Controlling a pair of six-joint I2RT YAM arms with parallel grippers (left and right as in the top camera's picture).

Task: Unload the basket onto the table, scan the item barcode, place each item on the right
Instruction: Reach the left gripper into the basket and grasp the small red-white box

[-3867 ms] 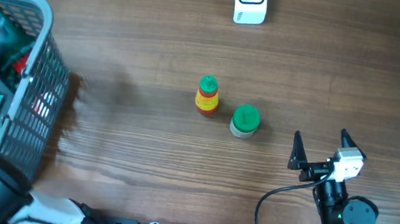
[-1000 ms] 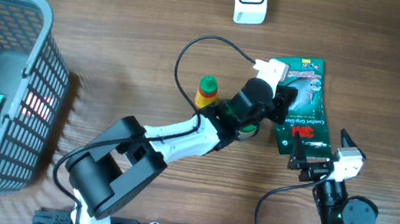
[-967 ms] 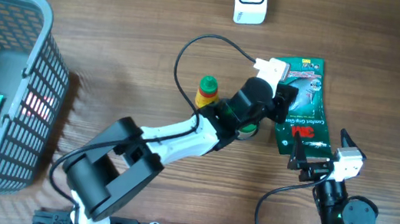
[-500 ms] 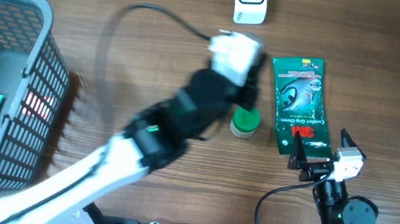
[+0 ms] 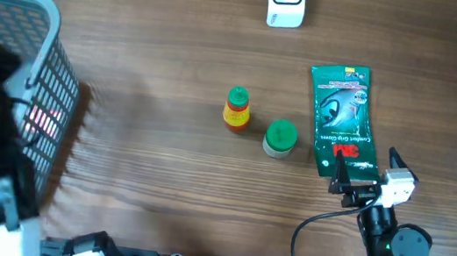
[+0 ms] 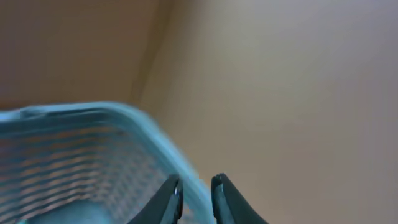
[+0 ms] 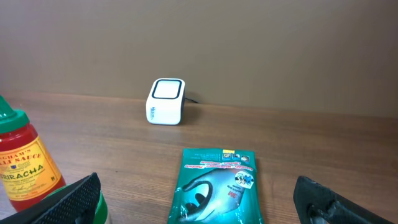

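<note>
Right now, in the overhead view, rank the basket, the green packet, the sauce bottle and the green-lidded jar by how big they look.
1. The basket looks largest, though it is partly covered.
2. The green packet comes next.
3. The sauce bottle and the green-lidded jar look too alike from above to rank.

Dark wood-grain table point(image 5: 144, 161); plain tan wall point(image 7: 261, 43) behind; soft, even light.
</note>
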